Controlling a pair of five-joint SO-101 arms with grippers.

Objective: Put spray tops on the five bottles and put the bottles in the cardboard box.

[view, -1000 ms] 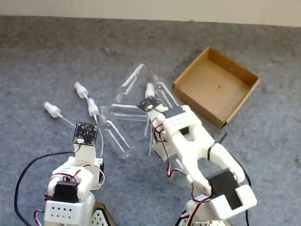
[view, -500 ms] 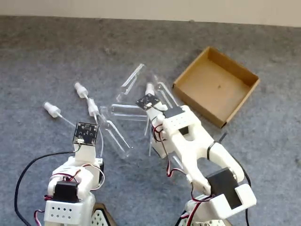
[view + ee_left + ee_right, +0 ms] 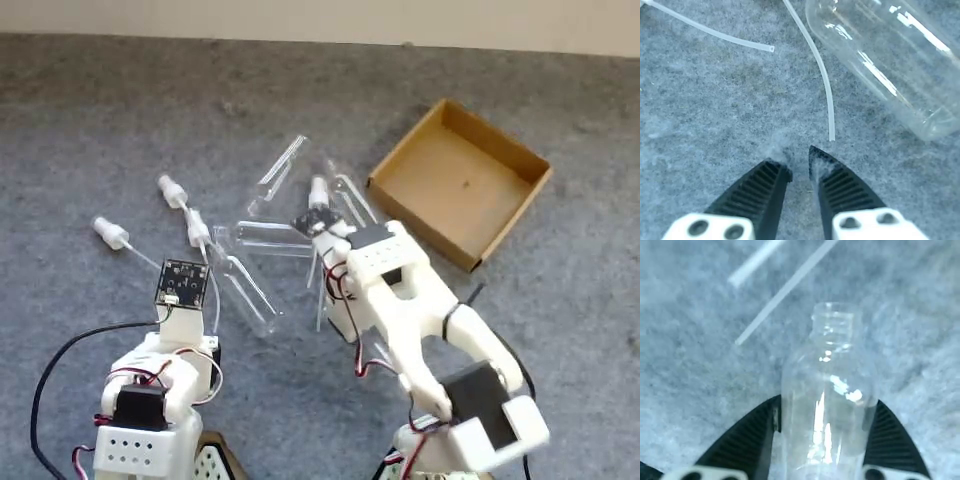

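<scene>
While the bottle is gripped: the right arm's fingers (image 3: pixel 826 402) press on both sides of a clear plastic bottle (image 3: pixel 829 385), low in the frame of the right wrist view, with its threaded neck pointing away and left free.
Grip advice: hold the body firmly but not hard, as the thin wall looks likely to buckle or slip out, and keep the neck uncovered for a top.
Left arm's fingers (image 3: pixel 796 159): all but together with only a slit between them, holding nothing, tips down on the grey felt worktop (image 3: pixel 100 120).
Likely next need: the nearest white spray top (image 3: pixel 197 225), left of centre, probably has to be taken by its head so that its thin white dip tube (image 3: pixel 820 65) goes into the neck first.
Other tops: more white spray tops lie at centre left and one at centre, all loose.
Bottles as containers: the held one is open and looks dry inside, and a second clear bottle (image 3: pixel 880 55) lies uncapped at the upper right of the left wrist view.
Shallow brown cardboard box (image 3: pixel 420 225): upper right of the high view, well apart from the bottles, with no bottle in it.
</scene>
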